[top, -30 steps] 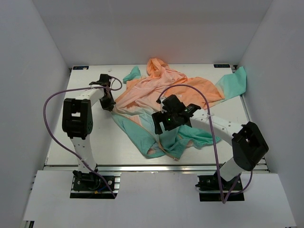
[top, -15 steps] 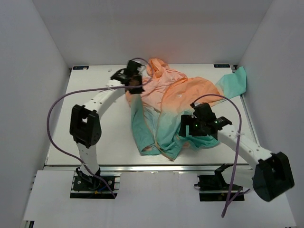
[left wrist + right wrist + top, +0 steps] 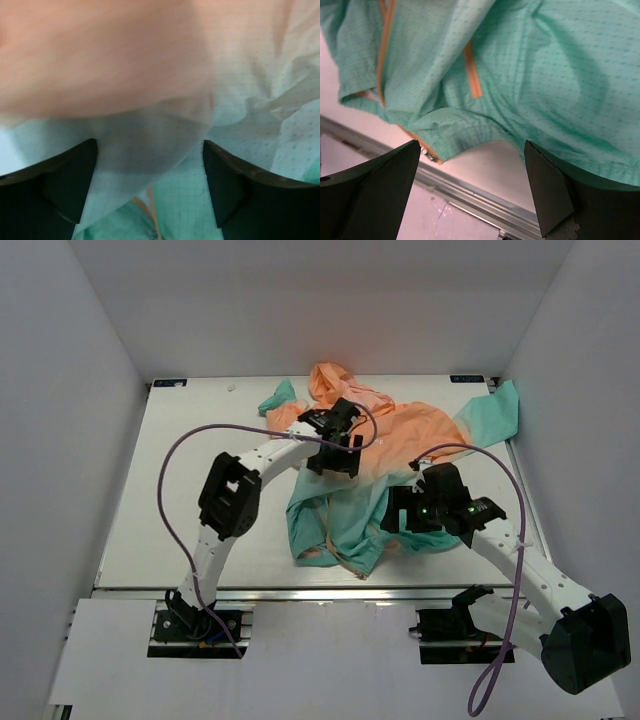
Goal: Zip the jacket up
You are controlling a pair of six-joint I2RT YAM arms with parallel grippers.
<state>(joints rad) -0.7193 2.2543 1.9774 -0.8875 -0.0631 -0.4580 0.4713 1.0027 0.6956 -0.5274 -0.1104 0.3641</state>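
The jacket [image 3: 400, 435] lies crumpled mid-table, peach-orange at the far side and teal toward the near edge. My left gripper [image 3: 335, 452] hovers over its middle, where orange fades to teal. In the left wrist view the fingers [image 3: 65, 185] stand wide apart, open, with a loose pale fold of jacket [image 3: 150, 145] drooping between them and an orange zipper strip [image 3: 152, 220] below. My right gripper [image 3: 398, 518] is open above the teal hem. Its wrist view shows the hem [image 3: 545, 65], the orange zipper tape [image 3: 382, 50] and its metal end [image 3: 431, 156], with nothing held.
The white table [image 3: 190, 490] ends in an aluminium rail [image 3: 330, 590] close to the hem, seen also in the right wrist view as the rail [image 3: 485, 200]. Purple cables [image 3: 175, 455] loop over both arms. Grey walls enclose the table.
My left arm swung from the table's left side past the hood to the jacket's middle and its jaws opened. The jacket's left part got folded inward. My right arm drew back rightward.
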